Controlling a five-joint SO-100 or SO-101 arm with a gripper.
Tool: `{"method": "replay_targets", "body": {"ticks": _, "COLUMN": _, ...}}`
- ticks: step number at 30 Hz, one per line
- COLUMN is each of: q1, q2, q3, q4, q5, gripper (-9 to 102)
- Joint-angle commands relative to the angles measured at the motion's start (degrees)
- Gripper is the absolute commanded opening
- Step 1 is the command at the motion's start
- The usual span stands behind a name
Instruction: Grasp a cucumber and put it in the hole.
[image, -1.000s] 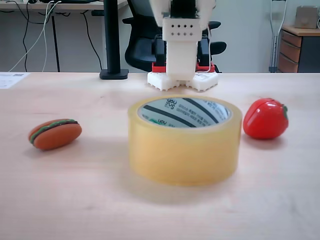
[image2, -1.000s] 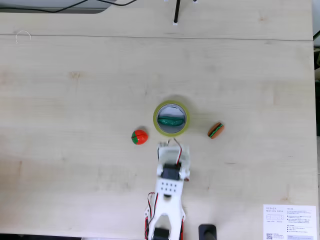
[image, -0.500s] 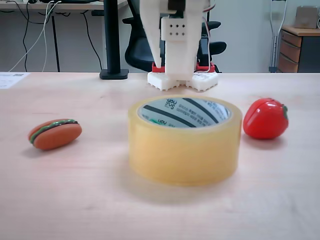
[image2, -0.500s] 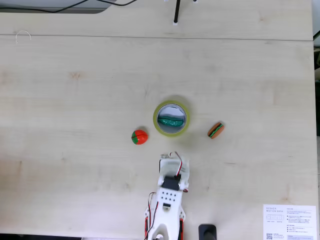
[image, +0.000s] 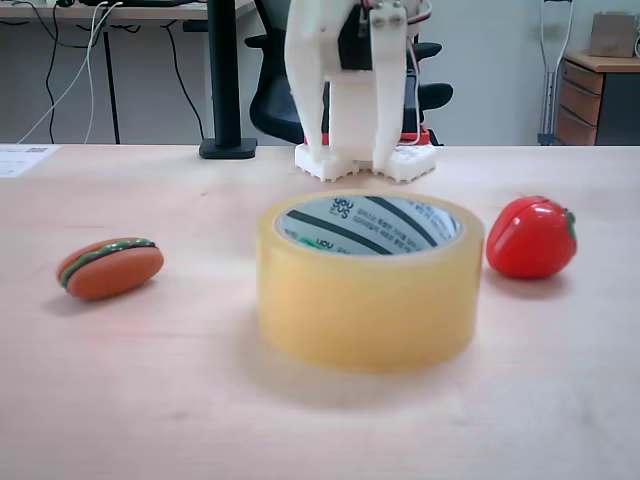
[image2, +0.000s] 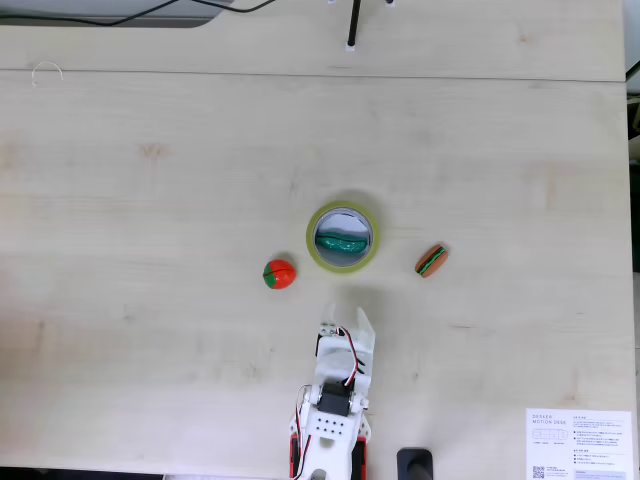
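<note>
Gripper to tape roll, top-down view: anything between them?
Nothing. In the top-down fixed view, bare table separates the gripper from the tape roll.

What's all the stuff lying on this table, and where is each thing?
tape roll: one, yellowish, mid-table
cucumber: one, dark green, lying inside the roll's hole
tomato: one, red, left of the roll in the top-down view
burger: one, orange-brown with green stripe, right of the roll there
paper sheet: one, white, bottom right corner
table: one, pale wood
hand: one, white, near the bottom edge, apart from the roll, empty
</note>
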Motion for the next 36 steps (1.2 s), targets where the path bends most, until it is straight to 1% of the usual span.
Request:
{"method": "replay_targets", "body": {"ticks": 1, "q1": -0.18, "q2": 0.09, "q3": 0.26, "q4": 0.0, "q5": 0.18, "gripper": 15}}
{"method": "replay_targets", "body": {"ticks": 11, "q1": -0.18, "q2": 0.09, "q3": 5.01, "q4": 0.09, "q5": 0.53, "gripper": 13}}
{"method": "replay_targets", "body": {"ticks": 21, "q1": -0.18, "q2": 0.09, "q3": 5.27, "q4": 7.21, "q5": 0.53, "gripper": 2}}
{"method": "replay_targets", "body": {"ticks": 36, "q1": -0.18, "q2": 0.09, "q3": 5.54, "q4": 7.56, "q5": 0.53, "gripper": 0}}
